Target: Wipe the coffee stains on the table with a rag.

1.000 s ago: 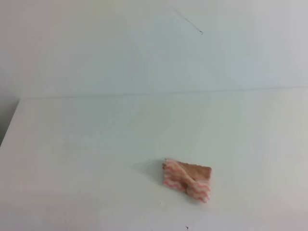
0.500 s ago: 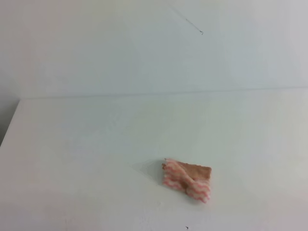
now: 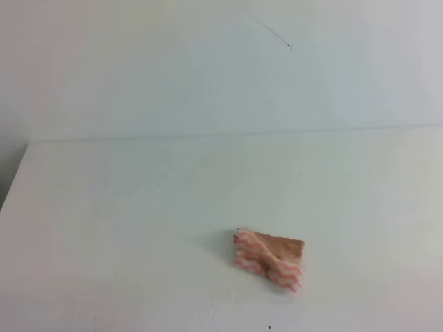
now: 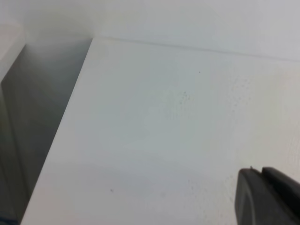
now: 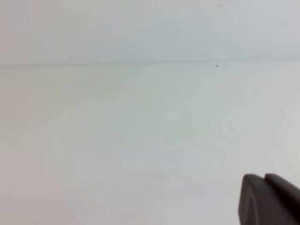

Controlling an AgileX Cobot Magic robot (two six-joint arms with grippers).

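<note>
Both claws, left gripper (image 4: 267,194) and right gripper (image 5: 267,199), sit with fingers pressed together, holding nothing. I judge a blind reach could shove the rag (image 3: 268,259) aside. It lies alone on the table (image 3: 104,228), outside both wrist views, well apart from them.

A plain pale wall (image 3: 138,69) fills the upper part of the exterior high view and meets the white tabletop (image 3: 124,207) along a straight horizontal seam. A thin dark hairline mark (image 3: 277,38) runs diagonally on the wall at 12 o'clock. At 9 o'clock, beyond the tabletop's left edge, a shadowed grey gap (image 4: 33,117) drops away, seen best in the left wrist view. Lighting is soft, even and diffuse.
</note>
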